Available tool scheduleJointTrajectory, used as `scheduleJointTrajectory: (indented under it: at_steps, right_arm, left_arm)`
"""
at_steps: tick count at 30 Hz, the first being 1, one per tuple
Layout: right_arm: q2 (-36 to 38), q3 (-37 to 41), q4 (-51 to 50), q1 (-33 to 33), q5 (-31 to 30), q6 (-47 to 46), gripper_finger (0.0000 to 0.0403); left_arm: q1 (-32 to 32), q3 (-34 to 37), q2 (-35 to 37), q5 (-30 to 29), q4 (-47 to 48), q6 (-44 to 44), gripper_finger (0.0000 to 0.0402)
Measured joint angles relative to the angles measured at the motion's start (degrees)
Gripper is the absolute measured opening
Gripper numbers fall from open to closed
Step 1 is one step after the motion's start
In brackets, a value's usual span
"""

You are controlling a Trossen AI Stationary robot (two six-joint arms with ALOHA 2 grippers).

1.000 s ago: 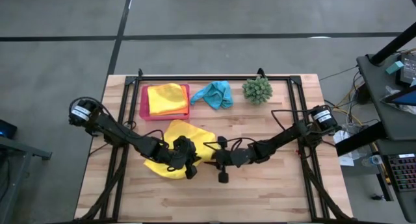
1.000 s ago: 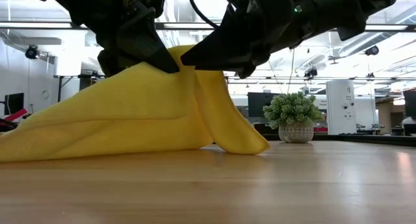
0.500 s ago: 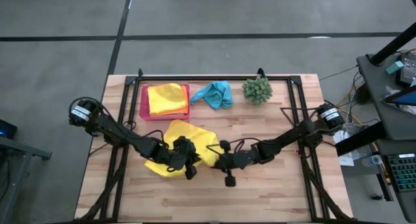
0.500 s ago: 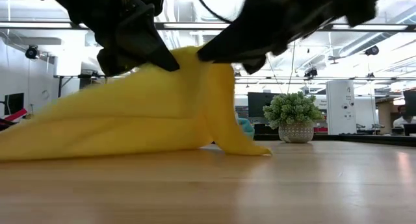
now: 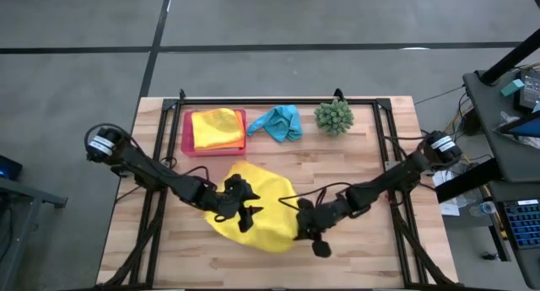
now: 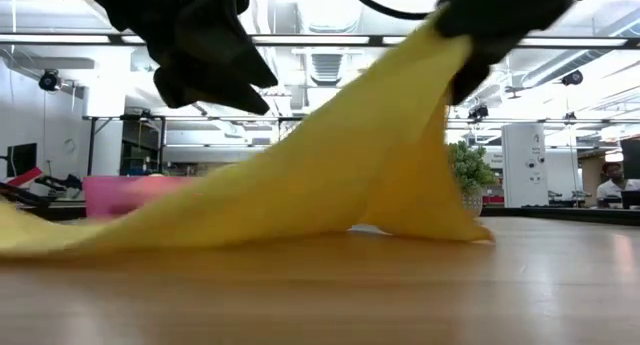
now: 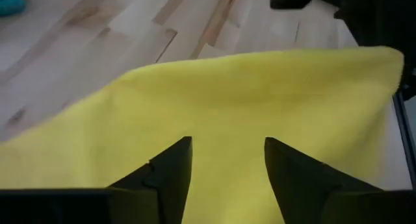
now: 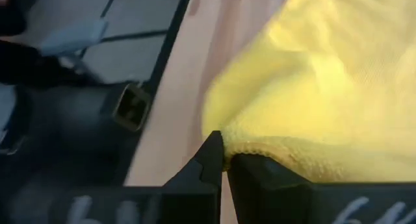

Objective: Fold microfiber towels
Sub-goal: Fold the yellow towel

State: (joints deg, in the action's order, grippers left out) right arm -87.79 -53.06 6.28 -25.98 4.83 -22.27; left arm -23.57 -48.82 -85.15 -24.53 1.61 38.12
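Fingers of the left arm (image 7: 224, 178) are spread open just above the big yellow towel (image 5: 261, 208), holding nothing. Fingers of the right arm (image 8: 224, 160) are pinched shut on one edge of that towel and lift it off the wooden surface (image 5: 354, 160), so the cloth slopes up to them like a tent. The rest of that towel lies flat near the middle of the surface, between the two arms. At the back stands the pink tray (image 5: 187, 139) with a yellow towel on an orange one (image 5: 217, 127) folded inside. Just beside the tray lies the blue towel (image 5: 279, 121) in a crumpled heap. Next to that sits a small green plant ball (image 5: 334, 116).
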Motion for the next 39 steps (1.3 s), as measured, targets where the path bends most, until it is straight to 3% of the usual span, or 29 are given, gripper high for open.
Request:
scheduleJointTrajectory:
  at_steps: [5, 10, 14, 20, 30, 35, 39]
  right_arm:
    - [0.2, 0.0, -3.4, -2.1, 6.4, -9.1, 0.0008]
    - [-0.4, 0.0, -4.8, -3.3, 7.2, -17.9, 0.0019]
    - [-0.4, 0.0, -8.0, -3.8, 5.7, -21.8, 0.0053]
    - [2.8, 0.0, -22.5, -3.9, 4.9, -26.2, 0.0118]
    - [11.3, 0.0, -39.0, -3.9, -4.6, -27.7, 0.0159]
    - [13.5, 0.0, -38.3, -3.8, -16.8, -24.9, 0.0149]
    - [11.6, 0.2, -38.3, -2.8, -21.0, -22.2, 0.0122]
  left_arm:
    - [0.0, 0.0, -0.1, 0.1, 1.4, -1.5, 0.018]
    - [0.1, 0.2, -3.1, 0.1, 0.8, -1.5, 0.018]
    - [0.1, 0.3, -6.8, 0.1, 0.5, -1.2, 0.018]
    - [0.1, 0.1, -11.8, 0.1, 0.0, -0.9, 0.018]
    - [0.4, 0.0, -11.9, -0.1, 0.2, -2.5, 0.018]
    - [0.4, 0.2, -12.0, -3.7, 1.1, -2.5, 0.018]
    - [0.7, 0.8, -12.1, -4.4, 2.5, -1.9, 0.018]
